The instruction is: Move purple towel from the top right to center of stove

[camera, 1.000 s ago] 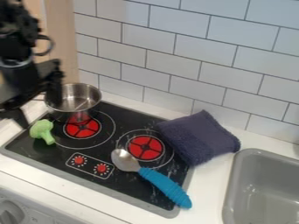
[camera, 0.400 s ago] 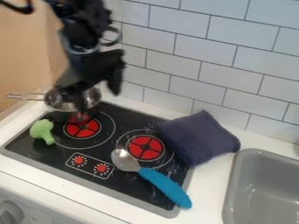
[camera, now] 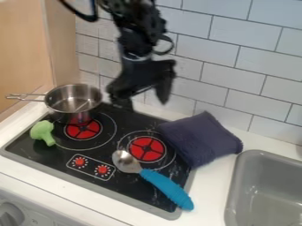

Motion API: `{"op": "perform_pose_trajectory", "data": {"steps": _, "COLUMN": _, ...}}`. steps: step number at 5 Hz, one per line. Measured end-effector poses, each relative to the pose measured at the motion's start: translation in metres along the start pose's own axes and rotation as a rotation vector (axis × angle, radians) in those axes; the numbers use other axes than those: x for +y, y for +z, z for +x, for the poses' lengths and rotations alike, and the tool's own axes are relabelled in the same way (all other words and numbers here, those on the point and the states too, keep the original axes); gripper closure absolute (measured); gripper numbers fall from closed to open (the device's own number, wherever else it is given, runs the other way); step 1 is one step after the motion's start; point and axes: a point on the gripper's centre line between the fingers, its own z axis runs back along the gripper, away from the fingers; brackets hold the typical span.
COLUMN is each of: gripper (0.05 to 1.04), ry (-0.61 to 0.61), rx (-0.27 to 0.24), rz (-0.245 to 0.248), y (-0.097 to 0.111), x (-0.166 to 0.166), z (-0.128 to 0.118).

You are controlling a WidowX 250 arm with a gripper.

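Note:
The gripper (camera: pixel 143 102) hangs above the back edge of the stove, between the pot and the towel, open with its two fingers apart and nothing between them. To its lower right, the folded purple towel (camera: pixel 200 139) lies over the stove's back right corner and the white counter beside it. The black stove (camera: pixel 115 150) has two red burners; the towel's left side comes up to the right burner's ring.
A metal pot (camera: pixel 73 103) stands on the back left of the stove, its handle pointing left. Green toy broccoli (camera: pixel 42 133) lies at the left edge. A blue-handled spoon (camera: pixel 167 188) crosses the stove's front right. At right is a grey sink (camera: pixel 265 190); a tiled wall (camera: pixel 236 57) stands behind.
From the far left, the gripper has moved right past the pot to a place above the stove's back edge. Towel, pot, spoon and broccoli have stayed put.

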Motion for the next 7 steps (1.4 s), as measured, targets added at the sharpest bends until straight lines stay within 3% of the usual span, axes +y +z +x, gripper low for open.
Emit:
{"op": "perform_pose_trajectory", "data": {"steps": 3, "gripper": 0.085, "ry": -0.175, "rx": 0.073, "rz": -0.019, "y": -0.025, "x": -0.054, "z": -0.019}}
{"op": "perform_pose_trajectory", "data": {"steps": 5, "gripper": 0.085, "ry": -0.259, "rx": 0.163, "rz": 0.059, "y": -0.053, "x": -0.066, "z": -0.034}}
{"op": "perform_pose_trajectory", "data": {"steps": 6, "gripper": 0.085, "ry": -0.260, "rx": 0.196, "rz": 0.109, "y": -0.057, "x": -0.069, "z": -0.035}}
{"op": "perform_pose_trajectory", "data": {"steps": 7, "gripper": 0.085, "ry": -0.270, "rx": 0.203, "rz": 0.125, "y": -0.058, "x": -0.070, "z": -0.034}}
